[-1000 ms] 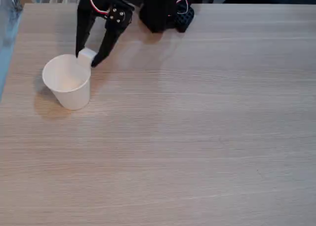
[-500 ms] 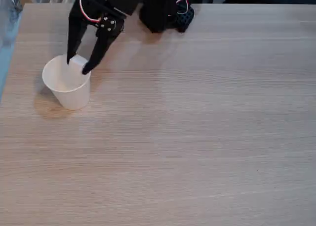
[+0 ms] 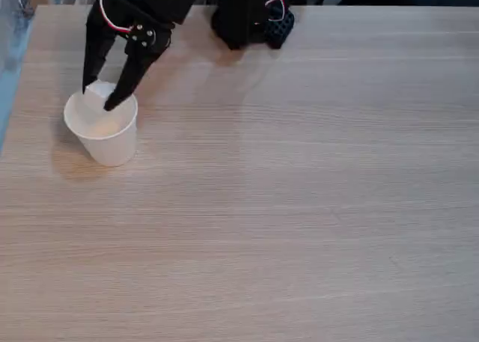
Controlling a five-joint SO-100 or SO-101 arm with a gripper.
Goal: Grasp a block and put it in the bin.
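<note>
The claw (image 3: 99, 96) hangs over the far rim of the bin (image 3: 105, 136), its two black fingers pinched on the block (image 3: 97, 96), which sits between the tips just above the mouth of the cup; the step in hand looks like the placing, with carrying all but done; the next move, as I judge it, calls for the fingers to part so the cube drops inside, perhaps after a slight shift toward the cup's middle, since the block is near the rim and could clip it; the block is a small white cube with flat faces; the bin is a white paper cup, round-rimmed, tapering to its base, upright on the table (image 3: 299, 207), a pale wood-grain surface with fine streaks running across.
</note>
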